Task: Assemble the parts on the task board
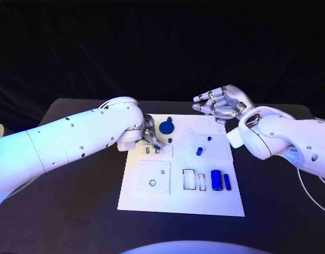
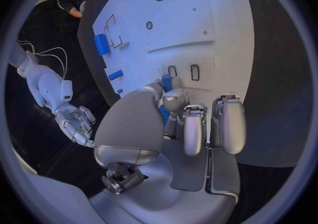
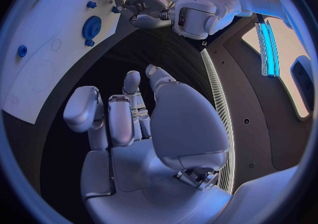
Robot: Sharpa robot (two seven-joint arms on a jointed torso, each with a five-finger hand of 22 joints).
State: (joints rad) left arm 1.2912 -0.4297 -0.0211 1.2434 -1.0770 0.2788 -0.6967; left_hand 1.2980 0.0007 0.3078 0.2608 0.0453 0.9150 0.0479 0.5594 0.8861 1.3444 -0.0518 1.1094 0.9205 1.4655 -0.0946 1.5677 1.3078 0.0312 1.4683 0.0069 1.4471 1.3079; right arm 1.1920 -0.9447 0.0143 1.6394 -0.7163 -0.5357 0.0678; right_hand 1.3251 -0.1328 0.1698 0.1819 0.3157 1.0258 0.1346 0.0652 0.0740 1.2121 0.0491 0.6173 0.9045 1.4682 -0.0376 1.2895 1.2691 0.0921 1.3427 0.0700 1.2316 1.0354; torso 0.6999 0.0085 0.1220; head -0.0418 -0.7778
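The white task board (image 1: 181, 198) lies in the middle of the black table. My left hand (image 1: 151, 135) is low over its far-left part and pinches a small blue part (image 2: 167, 82) between thumb and a finger, just beside two small slots (image 2: 195, 72). A blue gear (image 1: 167, 127) sits on the board right beside that hand. Small blue pegs (image 1: 198, 151) stand further right. A blue cylinder (image 1: 216, 180) and a blue bar (image 1: 227, 181) lie near the board's front right. My right hand (image 1: 219, 103) hovers off the board's far right corner, fingers apart, holding nothing.
A raised white square plate with a small hole (image 1: 154, 178) occupies the board's front left, with rectangular cut-outs (image 1: 188, 179) beside it. Black table surface (image 1: 71, 211) surrounds the board. My left forearm (image 1: 71, 140) crosses the table's left side.
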